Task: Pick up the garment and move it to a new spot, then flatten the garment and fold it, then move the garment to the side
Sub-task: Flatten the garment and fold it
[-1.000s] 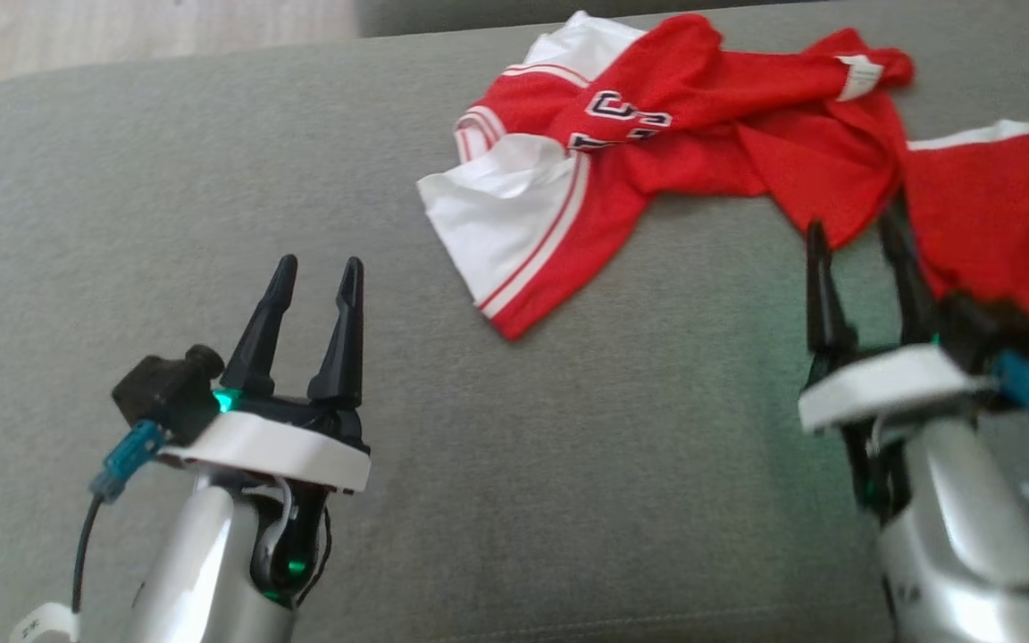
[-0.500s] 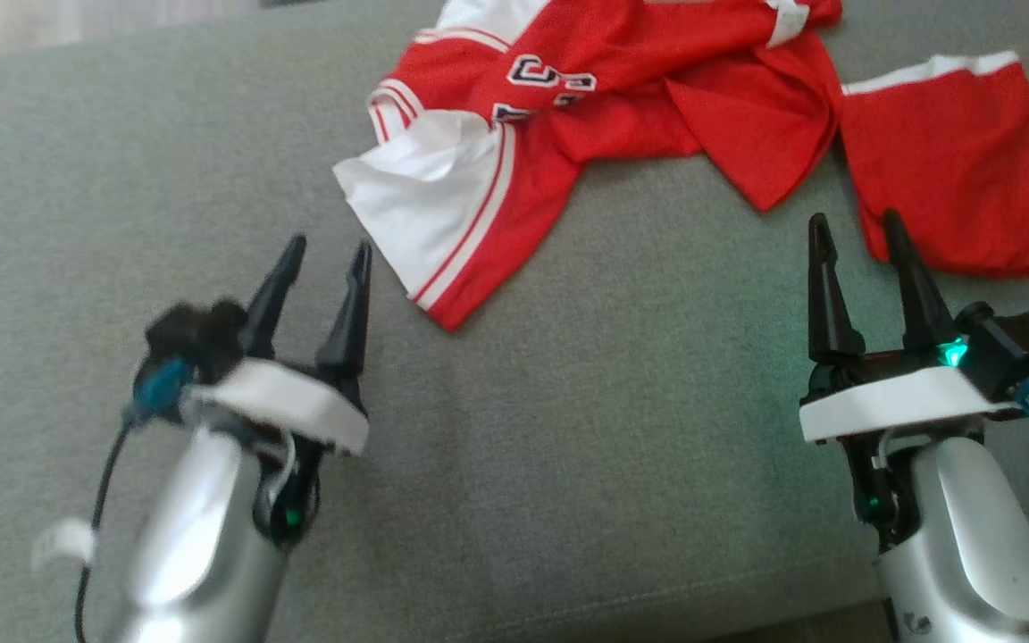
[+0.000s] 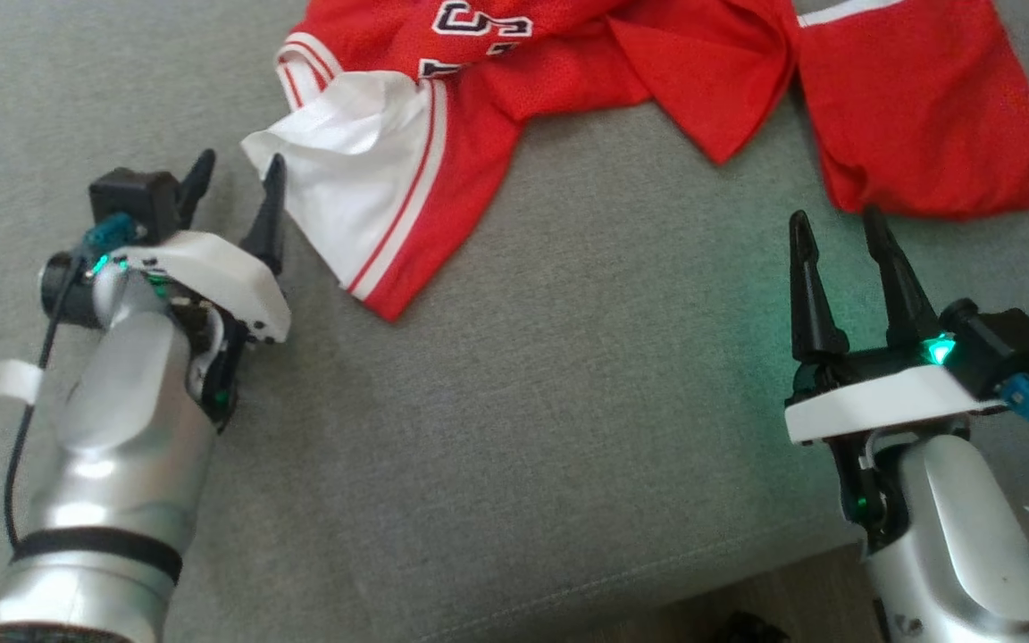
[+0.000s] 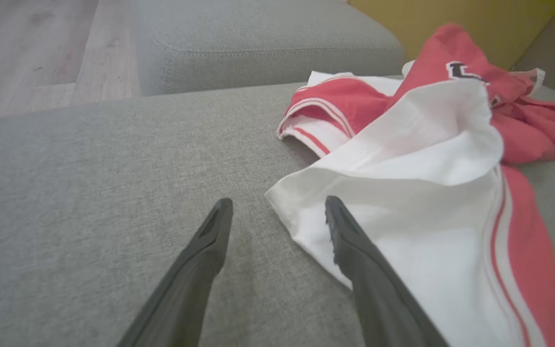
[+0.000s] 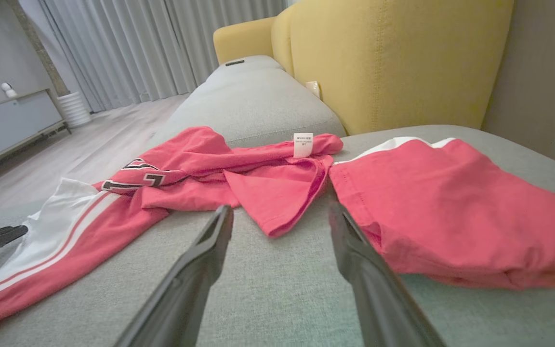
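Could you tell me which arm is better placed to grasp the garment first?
The left, probably. The left gripper is open, with one finger over the white corner of the garment and the other over the cushion. The right gripper is open too, but bare cushion lies between its fingers.

Shows dark white-edged lettering (image 3: pixel 479 18) across the red garment (image 3: pixel 916 116), too creased to read. Shows tiny illegible print on its white tag (image 5: pixel 303 144).
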Tool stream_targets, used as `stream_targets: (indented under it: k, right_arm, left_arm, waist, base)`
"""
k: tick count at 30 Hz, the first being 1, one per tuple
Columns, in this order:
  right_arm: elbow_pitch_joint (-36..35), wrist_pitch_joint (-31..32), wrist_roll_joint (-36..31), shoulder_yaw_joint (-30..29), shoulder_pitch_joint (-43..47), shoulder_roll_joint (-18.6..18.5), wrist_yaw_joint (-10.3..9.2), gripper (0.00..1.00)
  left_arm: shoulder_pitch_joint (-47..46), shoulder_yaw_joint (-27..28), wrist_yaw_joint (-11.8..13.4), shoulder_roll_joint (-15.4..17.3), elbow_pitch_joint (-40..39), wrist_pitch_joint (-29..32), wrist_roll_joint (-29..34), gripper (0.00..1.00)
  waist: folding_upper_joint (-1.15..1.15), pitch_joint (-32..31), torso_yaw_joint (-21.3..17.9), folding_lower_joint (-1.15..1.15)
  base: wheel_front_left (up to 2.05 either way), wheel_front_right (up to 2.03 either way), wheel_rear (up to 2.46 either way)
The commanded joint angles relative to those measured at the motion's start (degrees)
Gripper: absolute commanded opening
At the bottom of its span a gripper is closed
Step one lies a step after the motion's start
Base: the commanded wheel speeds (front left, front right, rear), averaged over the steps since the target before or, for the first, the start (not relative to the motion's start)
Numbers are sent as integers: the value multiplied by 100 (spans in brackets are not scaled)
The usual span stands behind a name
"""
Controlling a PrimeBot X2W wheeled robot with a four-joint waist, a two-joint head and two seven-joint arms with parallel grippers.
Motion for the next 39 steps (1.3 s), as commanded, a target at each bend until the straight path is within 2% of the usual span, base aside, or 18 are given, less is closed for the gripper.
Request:
stream_targets:
  k: [1, 11, 12, 13, 17, 21, 23, 29, 35, 39]
  right_arm:
    - [-205, -39, 51, 130, -131, 7, -5, 100]
    - [-110, -125, 93, 126, -136, 7, -5, 100]
    - [-92, -130, 90, 120, -137, 7, -5, 100]
    - [-70, -134, 86, 111, -142, 7, -5, 100]
    - [-7, -141, 62, 83, -166, 7, -5, 100]
    - [46, -142, 48, 41, -185, 7, -5, 100]
    - [80, -148, 48, 25, -199, 7, -5, 100]
    - [146, -174, 93, 10, -211, 7, -5, 100]
    - [234, -195, 126, 29, -237, 7, -5, 100]
    - [282, -208, 141, 40, -256, 7, -5, 100]
  left_arm:
    - [-243, 99, 16, 210, 26, -29, 46, 100]
    - [-618, -131, -101, 194, 732, -72, -81, 100]
    - [-630, -186, -110, 171, 762, -76, -113, 80]
    - [-640, -264, -116, 156, 776, -80, -133, 0]
    - [-586, -729, -121, 87, 649, -90, -437, 0]
    - [-533, -923, -123, 224, 292, -100, -865, 0]
    - [-494, -662, -123, 439, -189, -102, -1003, 0]
    - [-334, -11, -123, 727, -1189, -103, -833, 0]
    - [-176, 779, -124, 807, -2063, -103, -496, 0]
    - [-65, 1059, -124, 796, -2546, -103, -352, 0]
  waist:
    - [0, 74, -96, 0]
    - [0, 145, -211, 0]
    - [0, 142, -211, 0]
    - [0, 139, -209, 0]
    - [0, 102, -194, 0]
    - [0, 23, -158, 0]
    - [0, -35, -124, 0]
    - [0, -171, -42, 0]
    - [0, -320, 58, 0]
    - [0, -397, 133, 0]
  base:
    - [0, 0, 0]
    - [0, 0, 0]
    - [0, 0, 0]
    - [0, 0, 0]
    - [0, 0, 0]
    - [0, 0, 0]
    - [0, 0, 0]
    - [0, 0, 0]
    - [0, 0, 0]
    - [0, 0, 0]
